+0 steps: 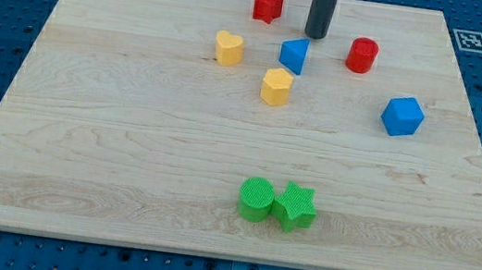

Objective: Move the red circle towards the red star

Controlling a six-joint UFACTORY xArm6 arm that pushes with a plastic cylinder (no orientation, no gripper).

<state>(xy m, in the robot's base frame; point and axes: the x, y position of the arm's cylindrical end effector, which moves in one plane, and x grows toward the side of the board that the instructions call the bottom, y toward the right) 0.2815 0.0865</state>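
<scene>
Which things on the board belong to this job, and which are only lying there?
For the job:
red circle
red star
my tip, between them

Only lying there:
blue triangular block
blue cube
yellow heart
yellow block
green circle
green star

Path red circle (362, 55) to red star (268, 4): my tip (316, 36) between, blue block (294, 55) seemingly just below line.

The rod above my tip (316, 36) is cut off by the view's top edge, so the arm carrying it is unseen. Well below the tip, the surface (128, 139) keeps its lower corners just inside the view's edges. To the tip's right, the corner marker (467, 39) is too small to read
</scene>
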